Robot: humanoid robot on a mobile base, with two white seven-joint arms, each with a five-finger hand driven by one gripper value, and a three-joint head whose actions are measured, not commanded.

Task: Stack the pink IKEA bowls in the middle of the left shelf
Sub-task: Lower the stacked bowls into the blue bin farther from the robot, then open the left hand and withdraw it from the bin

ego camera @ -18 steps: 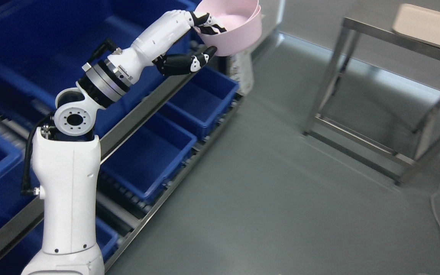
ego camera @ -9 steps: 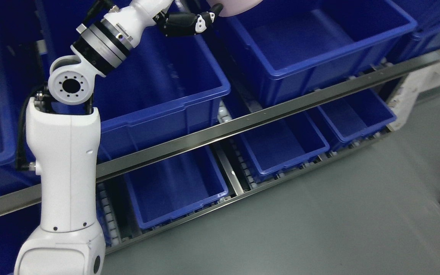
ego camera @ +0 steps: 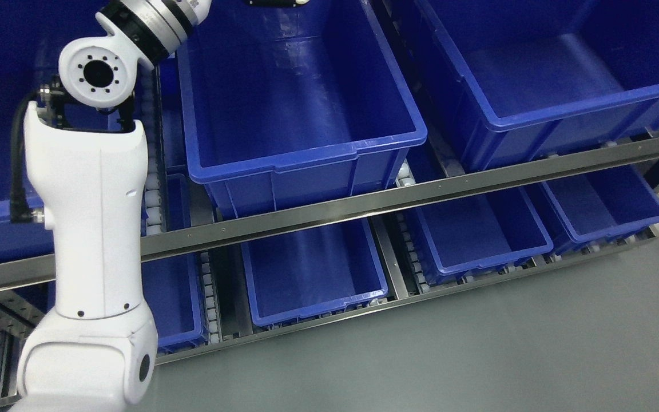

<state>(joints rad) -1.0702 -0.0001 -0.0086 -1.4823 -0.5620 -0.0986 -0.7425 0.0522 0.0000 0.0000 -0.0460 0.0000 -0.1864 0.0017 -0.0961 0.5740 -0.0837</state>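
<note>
The left arm (ego camera: 95,217) rises toward twelve o'clock over the blue bin (ego camera: 301,109) (its hand's grip cannot be told).

One white robot arm (ego camera: 89,229) shows at left. Large blue plastic bins (ego camera: 301,154) sit on the far tier, four smaller blue plastic bins (ego camera: 312,297) on the near tier.

No readable text, label, brand, number or sign anywhere: none on the blue bins (ego camera: 301,114), none on the metal shelf rail (ego camera: 398,197), none on the white arm (ego camera: 92,229).
</note>
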